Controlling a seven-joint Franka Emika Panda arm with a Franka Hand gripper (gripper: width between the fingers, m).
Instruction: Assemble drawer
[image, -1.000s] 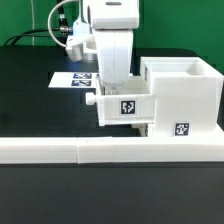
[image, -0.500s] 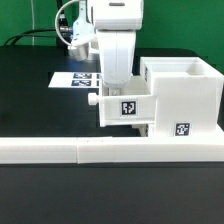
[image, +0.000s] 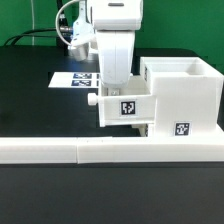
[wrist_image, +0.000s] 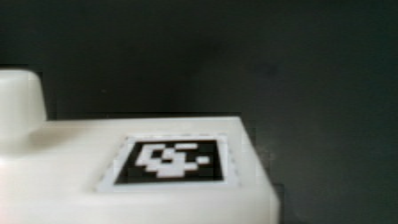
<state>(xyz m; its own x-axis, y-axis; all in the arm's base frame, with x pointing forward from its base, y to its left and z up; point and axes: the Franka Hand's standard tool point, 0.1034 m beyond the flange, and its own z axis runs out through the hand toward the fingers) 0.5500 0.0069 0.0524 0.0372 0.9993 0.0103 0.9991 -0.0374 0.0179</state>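
Observation:
The large white drawer housing (image: 186, 92) stands at the exterior view's right, with a tag low on its front. A small white tray (image: 126, 108) with a tag on its side and a knob (image: 91, 100) sits against the housing's left face, above the table. My gripper (image: 118, 88) comes straight down onto the tray's top and seems shut on it; its fingertips are hidden by the tray. In the wrist view the tray (wrist_image: 71, 160), its tag (wrist_image: 175, 160) and the knob (wrist_image: 18, 95) take up the lower left of the frame; no fingers show. A second tray is not seen apart.
A long low white border bar (image: 60, 150) runs along the front of the black table. The marker board (image: 72, 79) lies flat behind the arm. Cables hang at the back.

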